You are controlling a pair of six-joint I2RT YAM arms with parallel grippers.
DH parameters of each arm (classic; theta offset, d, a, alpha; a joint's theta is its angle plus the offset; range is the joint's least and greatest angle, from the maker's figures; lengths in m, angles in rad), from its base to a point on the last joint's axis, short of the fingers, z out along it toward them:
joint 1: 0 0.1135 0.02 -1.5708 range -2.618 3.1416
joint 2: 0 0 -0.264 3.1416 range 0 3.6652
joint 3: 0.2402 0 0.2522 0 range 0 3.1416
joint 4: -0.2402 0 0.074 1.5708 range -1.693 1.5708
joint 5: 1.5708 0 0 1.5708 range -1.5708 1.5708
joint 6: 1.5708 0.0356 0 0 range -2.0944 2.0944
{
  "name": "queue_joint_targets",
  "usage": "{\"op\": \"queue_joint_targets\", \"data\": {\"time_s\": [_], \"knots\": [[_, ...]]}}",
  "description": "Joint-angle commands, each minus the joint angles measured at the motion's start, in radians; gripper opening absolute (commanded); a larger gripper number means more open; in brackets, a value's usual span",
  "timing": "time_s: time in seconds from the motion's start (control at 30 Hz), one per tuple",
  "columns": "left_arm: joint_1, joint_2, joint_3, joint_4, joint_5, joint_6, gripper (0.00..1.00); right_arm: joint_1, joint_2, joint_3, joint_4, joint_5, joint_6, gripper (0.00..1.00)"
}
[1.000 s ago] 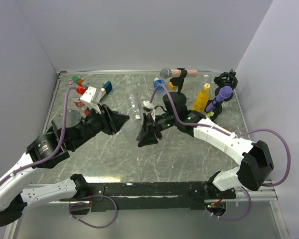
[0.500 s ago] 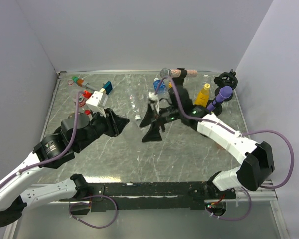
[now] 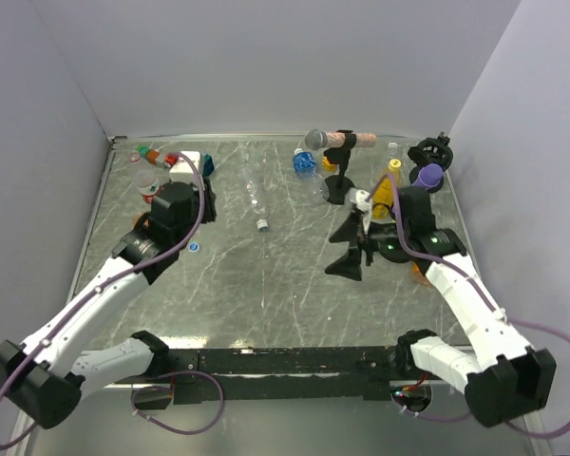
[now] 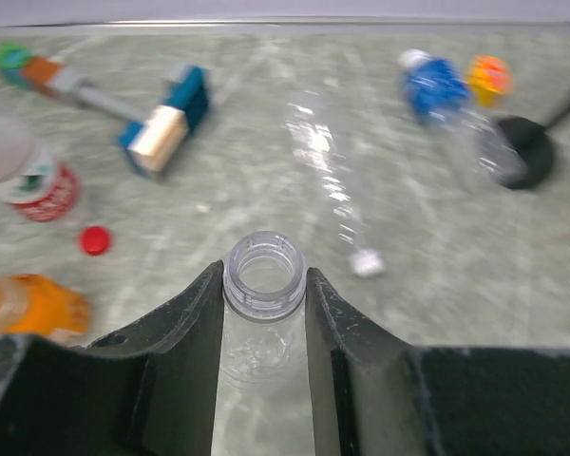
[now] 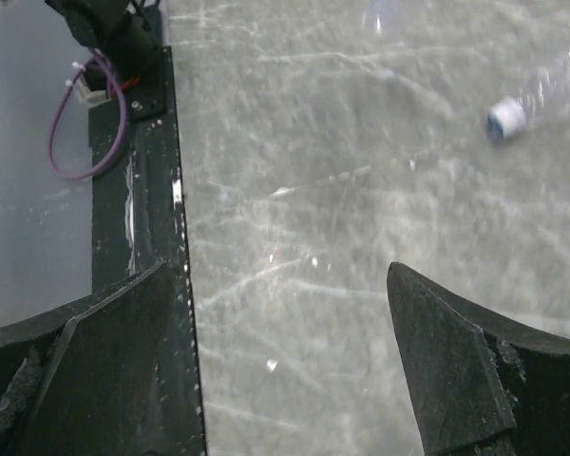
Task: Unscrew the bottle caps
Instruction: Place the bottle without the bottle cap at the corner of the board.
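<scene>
- Our right gripper (image 5: 277, 275) hangs wide open and empty over the middle-right part of the table (image 3: 266, 294).
- Our left gripper (image 4: 263, 285), left of the middle, is closed on a clear bottle (image 4: 258, 351); its neck is open, with no cap.
- We judge this bottle done. Next, we put it down and fetch the lying bottle (image 4: 328, 180) with the white cap (image 4: 366, 263), toward the far edge.
- The table is grey-green and marbled; pale walls (image 3: 266, 66) surround it.

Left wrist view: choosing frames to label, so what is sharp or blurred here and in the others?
Left wrist: the clear bottle is sharp at its neck; the red cap and blue-labelled bottle are soft. Right wrist: the table looks smeared. Top external: evenly lit, sharp.
</scene>
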Motion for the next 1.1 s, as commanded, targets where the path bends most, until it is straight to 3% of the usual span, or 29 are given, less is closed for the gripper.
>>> {"op": "queue_joint_targets", "data": {"time_s": [0.0, 0.23, 0.63, 0.93, 1.0, 1.07], "knots": [[0.141, 0.042, 0.01, 0.203, 0.05, 0.067, 0.01, -0.113, -0.077, -0.072, 0.077, -0.138, -0.03, 0.99], [0.324, 0.217, 0.067, 0.277, 0.149, 0.083, 0.01, -0.146, -0.037, -0.067, 0.039, -0.185, -0.054, 0.99], [0.368, 0.415, 0.116, 0.425, 0.107, 0.143, 0.01, -0.147, -0.063, -0.073, 0.039, -0.168, -0.066, 0.99], [0.404, 0.452, 0.079, 0.475, 0.136, 0.134, 0.04, -0.152, -0.054, -0.075, 0.035, -0.177, -0.071, 0.99], [0.408, 0.445, 0.064, 0.484, 0.135, 0.122, 0.06, -0.152, -0.051, -0.073, 0.034, -0.175, -0.072, 0.99], [0.413, 0.436, 0.044, 0.494, 0.135, 0.113, 0.16, -0.152, -0.05, -0.073, 0.032, -0.174, -0.074, 0.99]]}}
